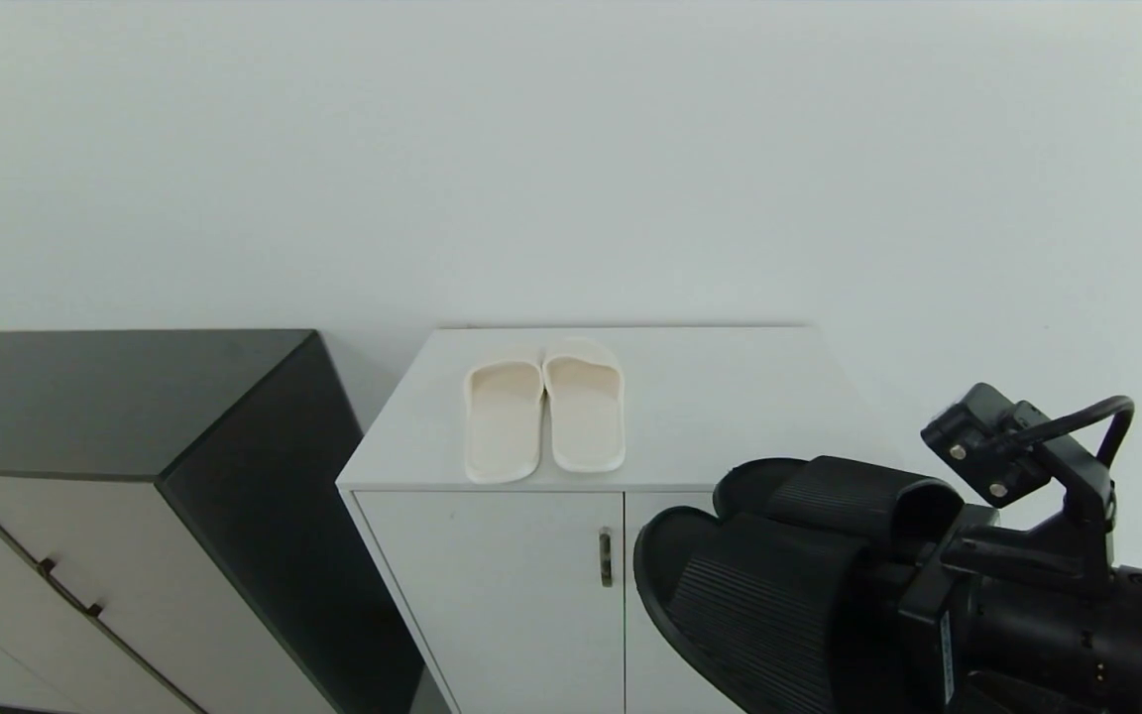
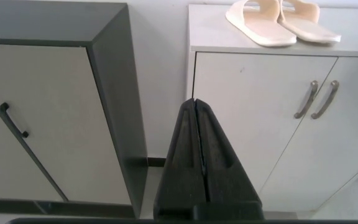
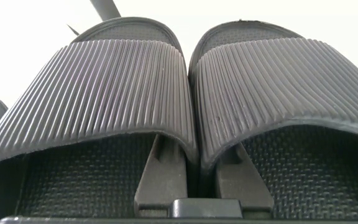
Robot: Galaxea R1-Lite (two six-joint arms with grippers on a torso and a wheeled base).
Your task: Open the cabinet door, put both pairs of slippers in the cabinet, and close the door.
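A pair of black ribbed slippers (image 1: 779, 585) hangs in front of the white cabinet's right door, held side by side by my right gripper (image 1: 923, 580). In the right wrist view its fingers (image 3: 160, 177) reach under the straps and pinch the two inner sides of the black slippers (image 3: 129, 81) together. A cream pair of slippers (image 1: 543, 412) lies on the white cabinet's top (image 1: 730, 397). Both cabinet doors (image 1: 492, 595) are closed, their handles (image 2: 316, 99) meeting at the middle. My left gripper (image 2: 195, 109) is shut on nothing, low and in front of the cabinet's left side.
A dark cabinet (image 1: 135, 397) with light doors stands close to the left of the white one, with a narrow gap between them. A plain white wall runs behind both.
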